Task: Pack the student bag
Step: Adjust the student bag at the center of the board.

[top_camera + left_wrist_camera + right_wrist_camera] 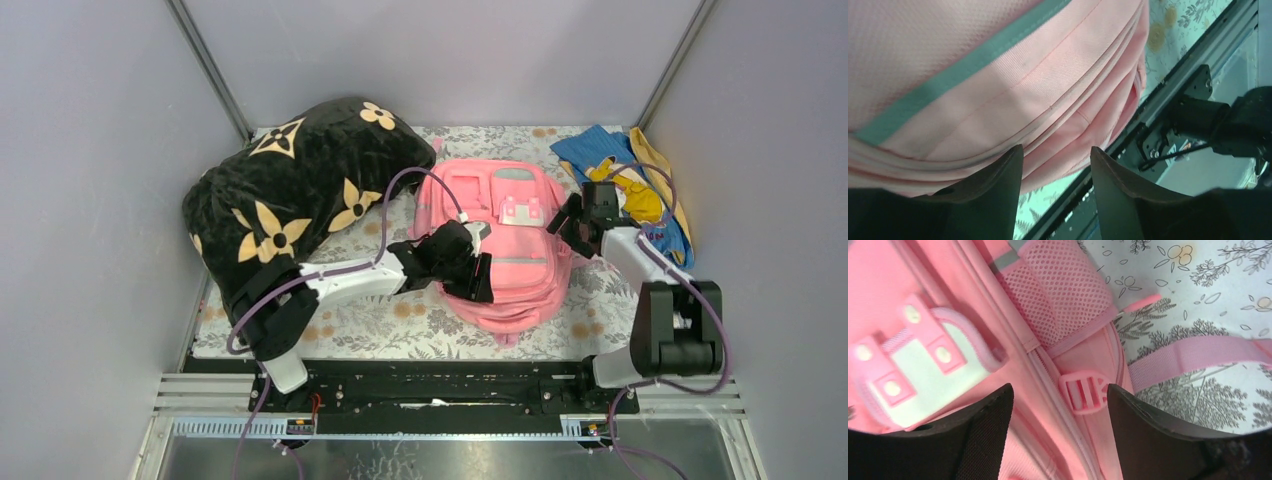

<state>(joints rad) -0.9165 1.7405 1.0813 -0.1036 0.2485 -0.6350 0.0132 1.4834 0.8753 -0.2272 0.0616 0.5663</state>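
The student bag [520, 265] lies flat in the middle of the flowered table cover, a pink backpack with its white-and-pink patch [522, 211] facing up. My left gripper [482, 278] hovers at the bag's near left edge. In the left wrist view its fingers [998, 190] stand apart with pink fabric [998, 75] just beyond the tips and nothing between them. My right gripper [566, 226] is over the bag's right side, open. Under it I see the patch [923, 365], a zip line [1048, 370], a pink buckle [1083, 392] and a strap [1193, 357].
A big black pillow with tan flowers [300, 200] fills the back left, touching the bag's left top. A blue cloth with yellow [630, 185] lies at the back right corner. Grey walls close three sides; a black rail [430, 385] runs along the front.
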